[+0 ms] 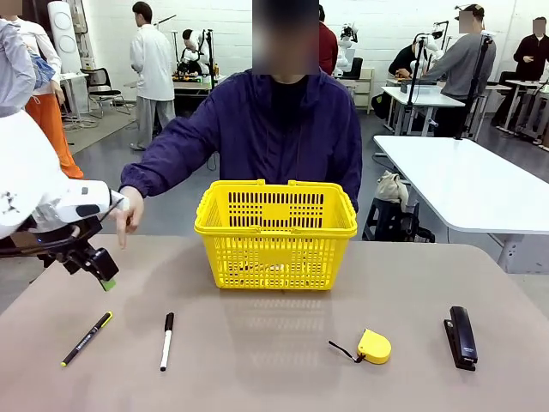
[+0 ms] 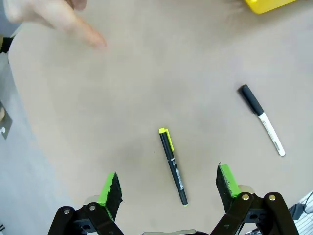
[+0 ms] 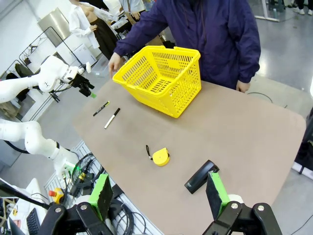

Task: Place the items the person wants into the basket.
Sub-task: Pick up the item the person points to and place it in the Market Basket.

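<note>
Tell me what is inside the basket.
No item can be made out inside the basket. Its lattice walls cover part of the floor, so a slim thing could lie unseen.

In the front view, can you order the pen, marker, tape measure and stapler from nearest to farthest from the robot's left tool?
1. Black pen, just below the left tool.
2. White marker, right of the pen.
3. Tape measure, centre-right.
4. Stapler, far right.

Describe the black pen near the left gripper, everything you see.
The pen is slim, black, plastic-looking, with a yellow clip at one end and a yellow tip at the other. It lies flat on the tan table, touching nothing, beside the white marker. The open left gripper hangs above it.
</note>
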Motion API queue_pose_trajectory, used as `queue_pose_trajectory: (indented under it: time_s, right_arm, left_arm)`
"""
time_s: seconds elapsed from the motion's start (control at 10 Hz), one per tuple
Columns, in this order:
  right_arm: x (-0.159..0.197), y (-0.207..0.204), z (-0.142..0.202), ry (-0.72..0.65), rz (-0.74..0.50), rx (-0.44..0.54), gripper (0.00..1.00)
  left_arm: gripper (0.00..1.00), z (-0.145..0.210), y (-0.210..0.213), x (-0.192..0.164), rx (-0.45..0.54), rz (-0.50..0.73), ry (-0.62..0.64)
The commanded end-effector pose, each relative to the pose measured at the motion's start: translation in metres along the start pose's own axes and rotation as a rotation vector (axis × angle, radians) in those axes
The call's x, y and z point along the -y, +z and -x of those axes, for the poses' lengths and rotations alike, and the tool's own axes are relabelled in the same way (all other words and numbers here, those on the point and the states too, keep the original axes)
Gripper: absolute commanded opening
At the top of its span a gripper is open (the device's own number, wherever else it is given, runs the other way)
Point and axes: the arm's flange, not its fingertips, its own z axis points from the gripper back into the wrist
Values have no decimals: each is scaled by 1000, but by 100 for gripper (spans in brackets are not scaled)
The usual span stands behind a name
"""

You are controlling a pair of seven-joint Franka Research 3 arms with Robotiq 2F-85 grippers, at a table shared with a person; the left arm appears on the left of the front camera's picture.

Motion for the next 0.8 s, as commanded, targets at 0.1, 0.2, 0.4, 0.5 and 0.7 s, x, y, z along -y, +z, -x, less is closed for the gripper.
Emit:
queue_pose_trajectory:
  time_s: [0.1, 0.2, 0.4, 0.5, 0.7]
  right_arm:
    - [0, -2, 0, 13, -19, 26, 100]
    - [0, -2, 0, 13, -19, 26, 100]
    - [0, -2, 0, 13, -19, 26, 100]
    - [0, -2, 0, 13, -19, 26, 100]
    - [0, -2, 0, 13, -19, 26, 100]
  left_arm:
    - [100, 25, -36, 9, -49, -71, 13]
    - [100, 29, -49, 11, -74, -76, 25]
    - [100, 32, -64, 12, -101, -76, 29]
    - [100, 34, -71, 11, -102, -68, 33]
    - [100, 44, -88, 12, -104, -70, 47]
